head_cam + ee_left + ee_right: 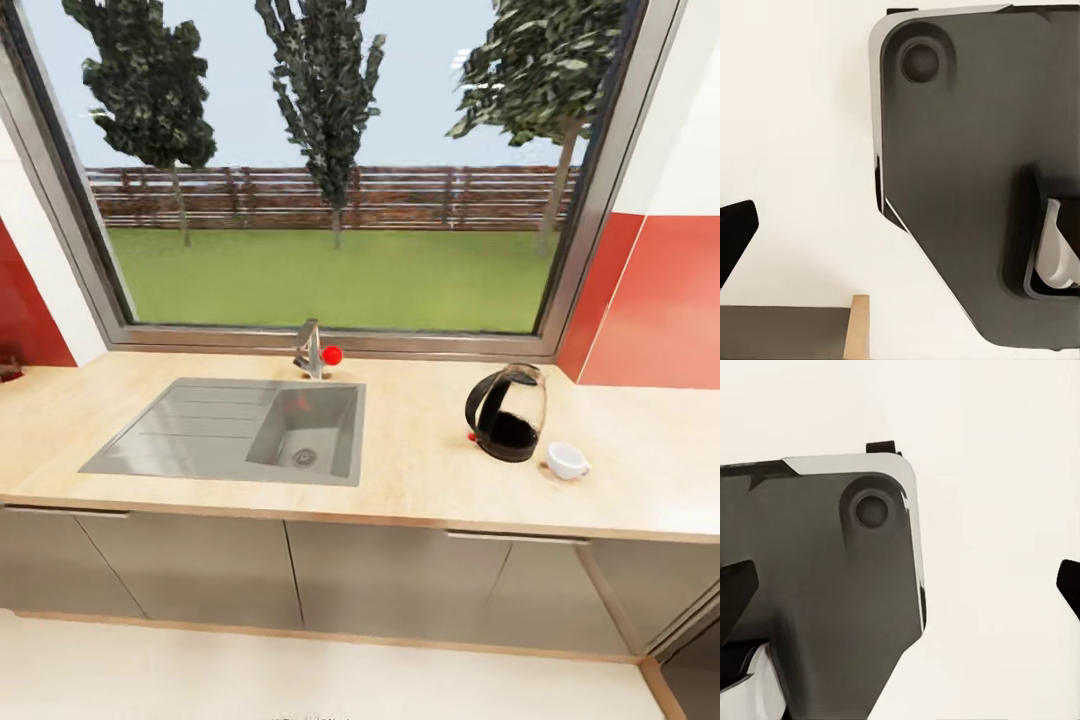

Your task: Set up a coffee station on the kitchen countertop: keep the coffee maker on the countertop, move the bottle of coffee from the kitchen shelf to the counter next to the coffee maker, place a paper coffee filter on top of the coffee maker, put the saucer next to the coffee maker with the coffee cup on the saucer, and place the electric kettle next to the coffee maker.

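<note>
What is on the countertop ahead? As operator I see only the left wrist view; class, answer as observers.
Observer: A dark kettle stands on the countertop, right of the sink.
Operator: Anything beside it?
Observer: A white cup sits just right of the kettle, nearer the front edge.
Operator: And behind the sink?
Observer: A tap with a red knob, under a wide window.

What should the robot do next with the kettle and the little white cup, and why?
Probably roll closer to the countertop and reach one arm toward the coffee cup. It stands upright just right of the electric kettle, with no saucer under it. The wrist views show the robot's own body over pale floor, so the arms seem tucked and too far back.
</note>
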Tool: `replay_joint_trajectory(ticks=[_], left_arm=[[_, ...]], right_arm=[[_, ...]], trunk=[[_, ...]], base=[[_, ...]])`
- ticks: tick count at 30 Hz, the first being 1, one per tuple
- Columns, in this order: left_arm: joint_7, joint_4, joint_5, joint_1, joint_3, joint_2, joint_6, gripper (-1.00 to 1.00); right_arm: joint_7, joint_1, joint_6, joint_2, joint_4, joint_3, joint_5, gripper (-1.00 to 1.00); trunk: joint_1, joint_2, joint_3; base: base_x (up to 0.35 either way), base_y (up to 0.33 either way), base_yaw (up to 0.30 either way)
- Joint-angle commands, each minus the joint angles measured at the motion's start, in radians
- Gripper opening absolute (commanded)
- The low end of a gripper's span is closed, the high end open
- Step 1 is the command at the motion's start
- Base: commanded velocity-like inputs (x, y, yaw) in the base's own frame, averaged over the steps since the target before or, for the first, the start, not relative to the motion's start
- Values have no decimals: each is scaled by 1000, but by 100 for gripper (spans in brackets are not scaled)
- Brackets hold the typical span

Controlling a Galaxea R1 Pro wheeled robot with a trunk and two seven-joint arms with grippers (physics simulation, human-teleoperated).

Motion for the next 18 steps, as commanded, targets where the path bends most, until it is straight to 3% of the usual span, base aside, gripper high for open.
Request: replay_joint_trajectory(ticks=[1,4,7,9,10,12,14,18], left_arm=[[-3,1,-9,-1,9,1,-3,100],[-3,1,-10,-1,8,0,-4,100],[-3,1,-10,-1,7,0,-4,100],[-3,-3,-10,-1,8,-1,-5,100],[-3,-7,-10,-2,10,-2,-5,100],[-3,-9,-9,-2,10,-3,-5,100],[-3,-12,-8,-4,9,-4,-5,100],[-3,-14,-8,-6,9,-5,-5,100]], right_arm=[[7,-1,1,0,-2,-8,7,100],[7,-1,-9,-2,-4,-8,7,100],[8,-1,-98,-5,-5,-8,7,100],[12,-4,-267,4,1,-8,5,100],[13,-17,-415,48,2,-7,5,100],[13,-25,-550,71,1,-7,6,100],[13,-28,-758,103,2,-7,6,100],[12,-30,-913,135,1,-7,7,100]], trunk=[[1,-2,-3],[1,-2,-4],[1,-2,-4],[1,-2,-4],[1,-2,-4],[1,-2,-3],[1,-2,0],[1,-2,6]], base=[[0,0,276],[0,0,215],[0,0,56],[0,0,12],[0,0,2],[0,0,1],[0,0,0],[0,0,0]])
